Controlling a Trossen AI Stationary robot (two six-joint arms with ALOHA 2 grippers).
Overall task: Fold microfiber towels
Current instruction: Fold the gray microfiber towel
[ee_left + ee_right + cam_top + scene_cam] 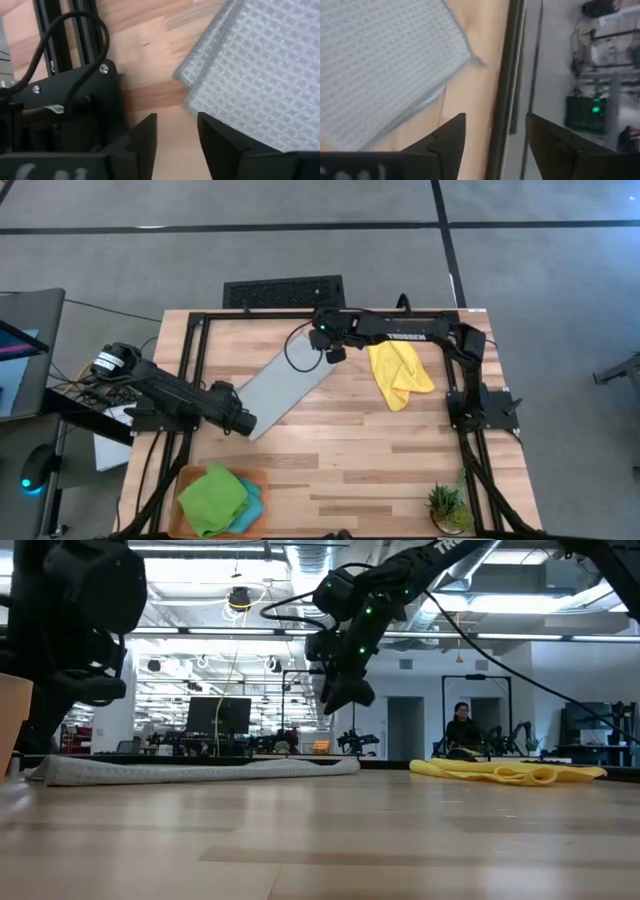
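Grey towel (pixel 283 387): lying folded, long axis running diagonally between both grippers.
Left gripper (pixel 243 423): hovering at near end, fingers apart, empty.
Right gripper (pixel 335 352): hovering at far end, fingers apart, empty.

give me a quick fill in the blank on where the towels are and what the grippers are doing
The grey towel lies folded and flat between the two ____.
The yellow towel lies crumpled beside the ____ arm.
The green towel sits on the ____ tray.
The left gripper and right gripper both hold ____.

Missing words: grippers; right; orange; nothing
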